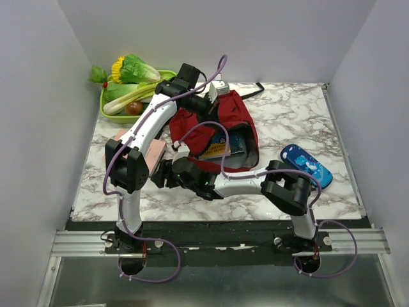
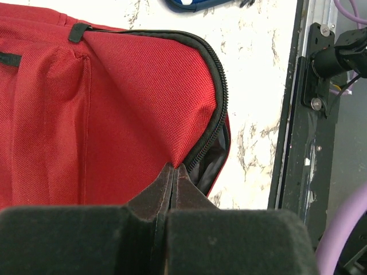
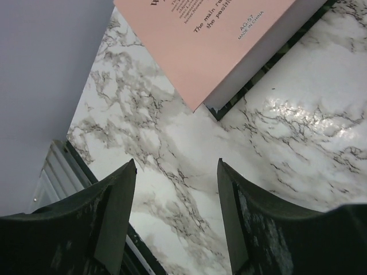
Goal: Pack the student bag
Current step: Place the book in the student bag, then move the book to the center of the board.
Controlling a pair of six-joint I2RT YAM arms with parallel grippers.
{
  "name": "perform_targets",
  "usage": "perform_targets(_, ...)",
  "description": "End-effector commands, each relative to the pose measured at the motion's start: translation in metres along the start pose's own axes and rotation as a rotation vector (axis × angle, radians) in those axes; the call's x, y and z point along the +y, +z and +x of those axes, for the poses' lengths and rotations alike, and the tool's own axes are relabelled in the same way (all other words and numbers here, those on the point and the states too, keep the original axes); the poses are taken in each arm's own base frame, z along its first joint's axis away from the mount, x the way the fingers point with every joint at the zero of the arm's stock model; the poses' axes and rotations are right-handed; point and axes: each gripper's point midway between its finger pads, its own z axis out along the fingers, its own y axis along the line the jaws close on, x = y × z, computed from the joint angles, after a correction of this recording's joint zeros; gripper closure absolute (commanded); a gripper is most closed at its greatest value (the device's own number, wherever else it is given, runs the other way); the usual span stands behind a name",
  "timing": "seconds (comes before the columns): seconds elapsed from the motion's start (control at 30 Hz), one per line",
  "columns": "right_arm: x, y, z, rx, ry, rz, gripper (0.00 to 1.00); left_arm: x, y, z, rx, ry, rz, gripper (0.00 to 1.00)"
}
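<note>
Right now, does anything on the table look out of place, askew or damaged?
Nothing looks spilled or damaged. The odd item is a green tray of vegetables at the far left corner, unlike the school things. The red bag lies open, its edge pinched by the left gripper; that seems intended.

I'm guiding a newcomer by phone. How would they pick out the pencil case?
Start at the white marble table and find the big red backpack near its middle. On the right in the overhead view, toward the table's near edge, lies the pencil case. It is the small blue oval with pale patterns, lying alone outside the backpack.
</note>
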Motion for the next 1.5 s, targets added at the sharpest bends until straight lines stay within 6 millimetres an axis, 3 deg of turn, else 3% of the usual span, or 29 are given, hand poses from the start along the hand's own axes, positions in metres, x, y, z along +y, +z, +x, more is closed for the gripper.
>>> perform_targets(0.0,-0.016,0.023,0.011,0.062,-0.082,0.039,0.33,-0.01,-0.01,-0.012,-0.034,0.033,0.018,1.0)
perform_targets(0.13,-0.029,0.038,0.012,0.091,-0.08,0.067,0.36,-0.012,-0.01,-0.011,-0.038,0.028,0.025,1.0)
perform_targets(0.17,-0.03,0.042,0.002,0.081,-0.068,0.07,0.37,-0.012,-0.01,-0.011,-0.042,0.027,0.025,1.0)
perform_targets(0.23,-0.041,0.048,0.008,0.111,-0.046,0.099,0.38,-0.013,-0.01,-0.011,-0.043,0.024,0.028,1.0)
perform_targets(0.63,-0.029,0.07,0.003,0.143,-0.054,0.053,0.45,-0.011,-0.012,-0.018,-0.06,0.041,0.023,1.0)
perform_targets(1.0,-0.043,0.095,0.008,0.164,-0.021,0.075,0.53,-0.002,-0.009,-0.021,-0.078,0.031,-0.009,1.0)
perform_targets(1.13,-0.045,0.102,0.01,0.162,-0.017,0.078,0.6,0.007,-0.007,-0.025,-0.101,0.01,-0.047,1.0)
perform_targets(1.23,-0.05,0.102,0.012,0.163,-0.005,0.088,0.76,0.018,-0.003,-0.026,-0.115,0.004,-0.074,1.0)
perform_targets(1.33,-0.058,0.094,0.016,0.161,0.008,0.11,0.98,0.024,0.001,-0.026,-0.118,-0.008,-0.073,1.0)
perform_targets(1.4,-0.06,0.088,0.013,0.147,0.019,0.124,0.99,0.027,0.004,-0.024,-0.117,-0.024,-0.065,1.0)
perform_targets(1.47,-0.076,0.078,0.024,0.157,0.038,0.165,0.99,0.029,0.005,-0.024,-0.12,-0.023,-0.067,1.0)
